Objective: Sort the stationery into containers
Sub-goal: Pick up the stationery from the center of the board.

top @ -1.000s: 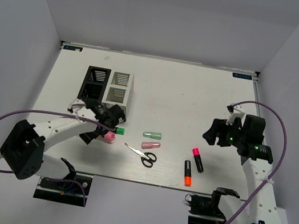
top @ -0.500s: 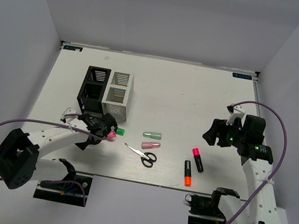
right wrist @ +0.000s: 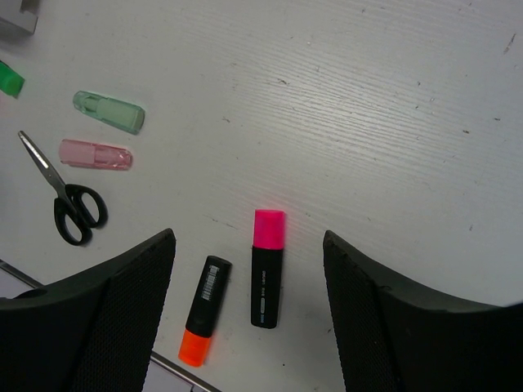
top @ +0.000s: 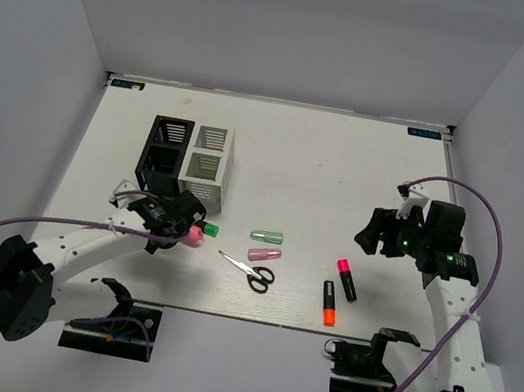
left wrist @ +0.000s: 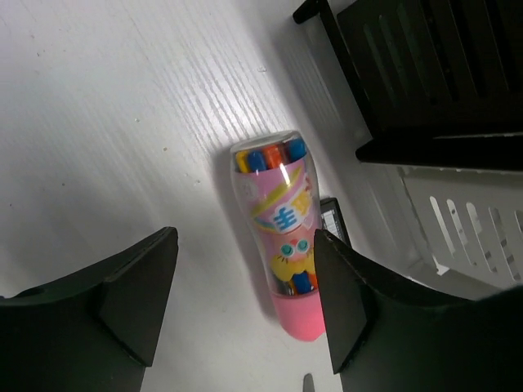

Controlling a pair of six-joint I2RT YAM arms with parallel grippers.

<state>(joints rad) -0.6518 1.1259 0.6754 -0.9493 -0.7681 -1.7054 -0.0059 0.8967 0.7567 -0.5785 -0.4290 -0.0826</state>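
The pink blob point(top: 193, 237) is a clear tube of small pens with a pink cap point(left wrist: 278, 245). It lies on the table in front of the white organiser point(top: 209, 161). My left gripper point(top: 178, 226) is open just above it, with one jaw on each side of the tube point(left wrist: 245, 269). A green-capped marker point(top: 210, 231) lies against the tube. The black organiser point(top: 163, 151) stands left of the white one. My right gripper point(top: 377, 235) is open and empty, high above the pink-capped marker point(right wrist: 268, 268) and the orange-capped marker point(right wrist: 204, 310).
Black-handled scissors point(top: 250, 271), a green capsule point(top: 266, 236) and a pink capsule point(top: 264, 254) lie mid-table between the arms. They also show in the right wrist view: scissors point(right wrist: 69, 200), green capsule point(right wrist: 109, 112), pink capsule point(right wrist: 95, 153). The orange marker lies near the table's front edge.
My left arm has drawn back from the organisers and its gripper has shifted a little left and nearer, ending over the pink tube. The right arm has not moved.
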